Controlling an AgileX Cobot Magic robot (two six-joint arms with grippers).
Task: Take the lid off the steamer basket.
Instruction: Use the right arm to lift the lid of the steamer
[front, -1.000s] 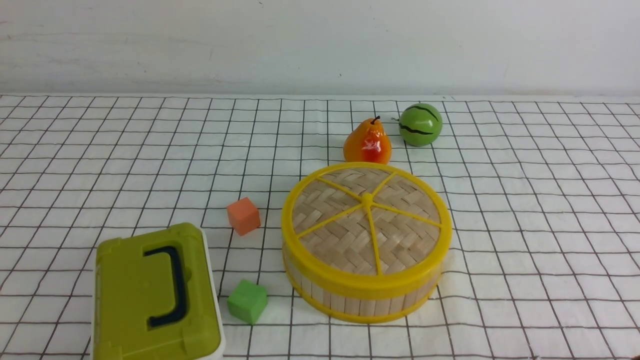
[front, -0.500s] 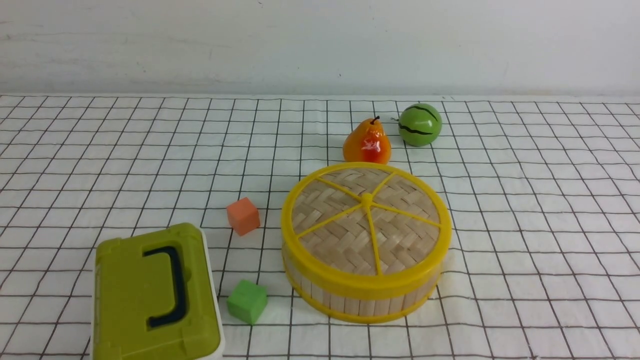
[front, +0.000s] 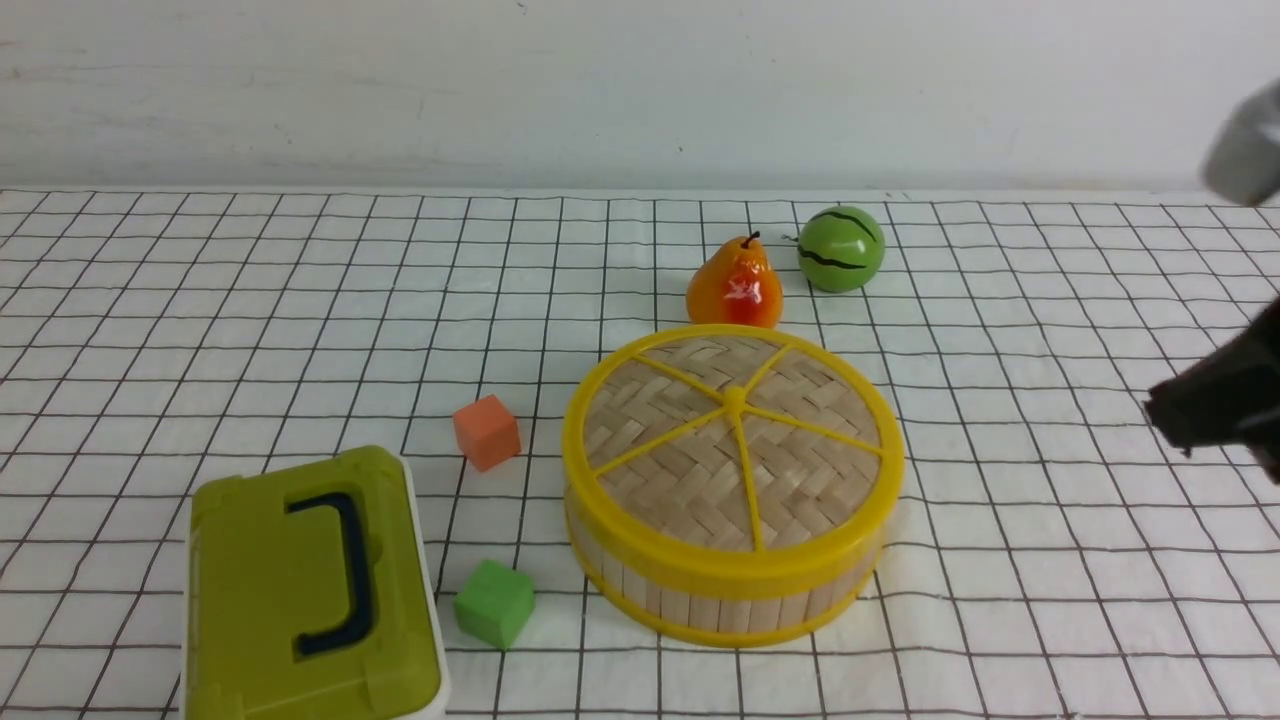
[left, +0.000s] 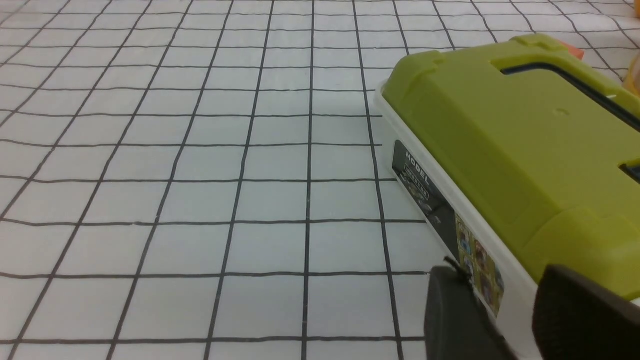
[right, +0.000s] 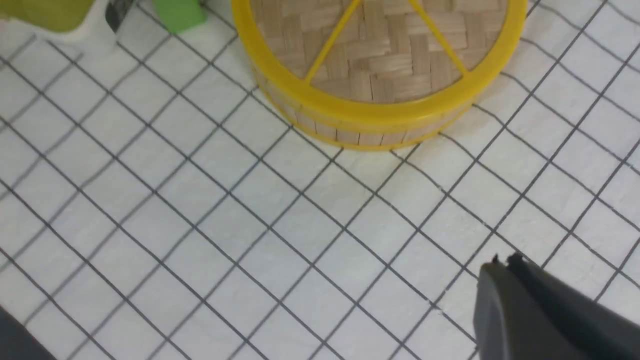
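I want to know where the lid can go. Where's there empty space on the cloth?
Biggest bare patch: far left, behind the green box and left of the orange cube. Also bare: right of the steamer basket, nearer than the watermelon. Crowded: between the box, the green cube and the basket, and just behind the lid, where the pear sits.

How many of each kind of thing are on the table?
Fruits: 2 (pear, watermelon)
Cubes: 2 (orange cube, green cube)
Baskets: 1 (steamer basket with its lid on, counted as one)
Boxes: 1 (green box)
Total: 6
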